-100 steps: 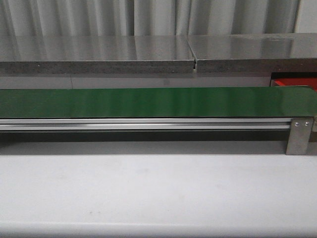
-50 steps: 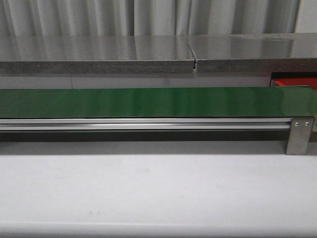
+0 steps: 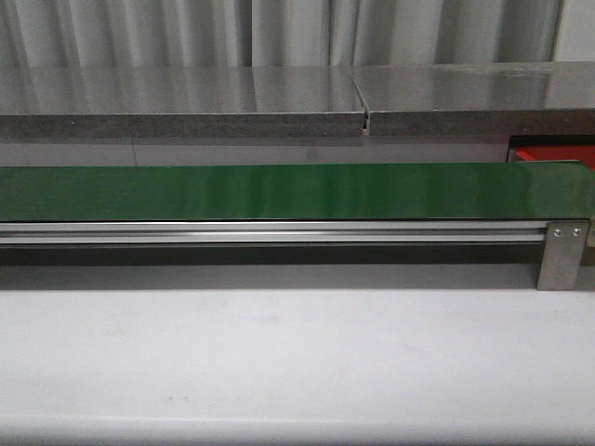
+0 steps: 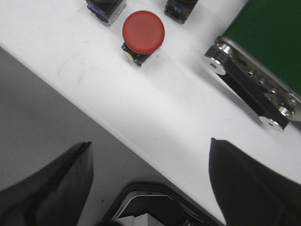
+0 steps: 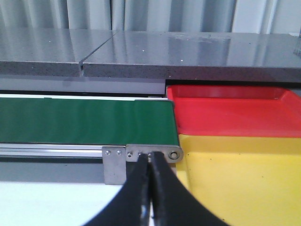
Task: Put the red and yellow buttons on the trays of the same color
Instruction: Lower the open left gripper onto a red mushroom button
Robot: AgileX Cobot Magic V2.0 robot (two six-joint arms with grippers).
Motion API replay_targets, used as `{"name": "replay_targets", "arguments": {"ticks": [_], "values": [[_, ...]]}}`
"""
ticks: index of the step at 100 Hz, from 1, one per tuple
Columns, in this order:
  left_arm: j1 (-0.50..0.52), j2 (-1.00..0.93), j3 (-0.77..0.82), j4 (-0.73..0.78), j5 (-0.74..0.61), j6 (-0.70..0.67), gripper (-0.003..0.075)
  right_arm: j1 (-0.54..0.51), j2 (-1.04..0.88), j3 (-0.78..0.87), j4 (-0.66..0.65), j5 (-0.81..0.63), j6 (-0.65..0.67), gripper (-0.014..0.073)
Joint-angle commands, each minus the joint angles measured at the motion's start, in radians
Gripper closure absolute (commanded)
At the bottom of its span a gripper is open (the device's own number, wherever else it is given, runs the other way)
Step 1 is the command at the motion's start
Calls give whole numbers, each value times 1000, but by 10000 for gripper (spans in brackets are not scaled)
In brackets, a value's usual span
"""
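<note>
In the left wrist view a red button [image 4: 143, 32] with a round red cap on a small black and yellow base stands on the white table, apart from my left gripper [image 4: 150, 165], which is open and empty with its fingers wide. In the right wrist view a red tray [image 5: 230, 113] lies beyond a yellow tray [image 5: 240, 179], both past the end of the green belt [image 5: 84, 121]. My right gripper [image 5: 149, 157] is shut and empty, in front of the belt's end bracket. A corner of the red tray shows in the front view [image 3: 550, 152]. No yellow button is in view.
Two dark button bases [image 4: 106, 7] [image 4: 179, 7] stand beside the red button. The belt's metal end roller [image 4: 249, 87] is close by. In the front view the green belt [image 3: 279, 190] runs across on its aluminium rail [image 3: 270, 232], with a grey counter [image 3: 186, 102] behind.
</note>
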State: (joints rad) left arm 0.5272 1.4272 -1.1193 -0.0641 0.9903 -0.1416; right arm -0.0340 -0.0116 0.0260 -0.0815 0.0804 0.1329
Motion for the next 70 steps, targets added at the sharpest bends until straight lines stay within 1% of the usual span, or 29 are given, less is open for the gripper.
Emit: {"name": "replay_targets", "arguments": {"ticks": [1, 22, 41, 70], "values": [[7, 28, -67, -10, -21, -11, 209, 1, -18, -22, 1, -80, -7, 711], [7, 173, -169, -35, -16, -11, 209, 1, -18, -22, 1, -80, -7, 711], [7, 307, -256, -35, 25, -11, 209, 1, -18, -22, 1, -80, -7, 711], [7, 448, -326, -33, 14, -11, 209, 1, -18, -22, 1, -80, -7, 711]]}}
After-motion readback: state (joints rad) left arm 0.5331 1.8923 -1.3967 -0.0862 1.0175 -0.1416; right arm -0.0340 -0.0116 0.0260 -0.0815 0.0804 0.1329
